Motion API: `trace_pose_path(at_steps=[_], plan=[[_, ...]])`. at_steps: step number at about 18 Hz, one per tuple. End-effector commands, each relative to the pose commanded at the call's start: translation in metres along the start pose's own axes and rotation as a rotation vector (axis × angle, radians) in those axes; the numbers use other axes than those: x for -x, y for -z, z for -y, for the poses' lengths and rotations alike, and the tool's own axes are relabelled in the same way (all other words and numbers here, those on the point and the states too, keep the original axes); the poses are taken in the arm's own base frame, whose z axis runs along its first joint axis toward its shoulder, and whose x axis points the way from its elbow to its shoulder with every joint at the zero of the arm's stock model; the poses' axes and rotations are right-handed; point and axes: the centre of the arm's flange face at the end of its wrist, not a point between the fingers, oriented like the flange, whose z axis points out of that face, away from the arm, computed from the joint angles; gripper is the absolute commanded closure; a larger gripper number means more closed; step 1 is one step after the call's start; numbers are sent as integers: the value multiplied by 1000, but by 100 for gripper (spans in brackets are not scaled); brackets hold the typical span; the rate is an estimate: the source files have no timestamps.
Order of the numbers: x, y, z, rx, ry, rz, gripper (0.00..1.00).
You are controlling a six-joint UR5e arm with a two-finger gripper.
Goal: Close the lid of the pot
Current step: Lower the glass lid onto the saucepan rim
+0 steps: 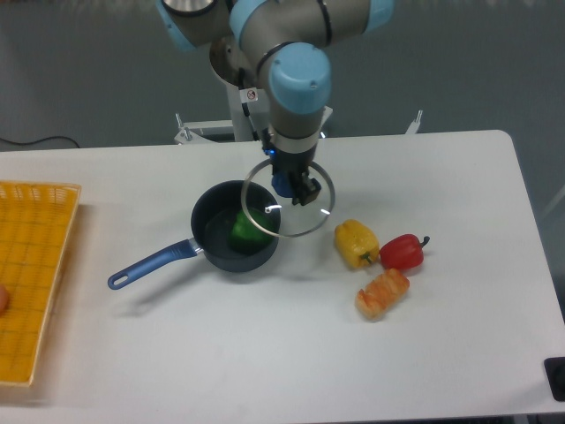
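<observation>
The pot (pixel 225 240) is a small dark navy saucepan left of the table's middle, its blue handle pointing to the lower left. A green pepper (pixel 248 230) lies inside it. The pot lid (pixel 305 215), a clear glass disc with a thin metal rim, hangs in the air and overlaps the pot's right edge. My gripper (pixel 291 185) is shut on the lid's blue knob from above.
To the right of the pot lie a yellow pepper (pixel 356 243), a red pepper (pixel 404 252) and an orange food item (pixel 382 294). A yellow basket (pixel 31 265) sits at the table's left edge. The arm's base (pixel 256 88) stands behind the pot.
</observation>
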Motion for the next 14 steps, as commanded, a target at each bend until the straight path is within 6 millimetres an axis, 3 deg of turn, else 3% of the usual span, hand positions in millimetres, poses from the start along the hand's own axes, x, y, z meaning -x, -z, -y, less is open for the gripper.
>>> trace_pose_path(at_steps=[8,14], plan=[[-13,-8,38,-2,22,30,42],[-20,-22,47,-1,21,35,42]])
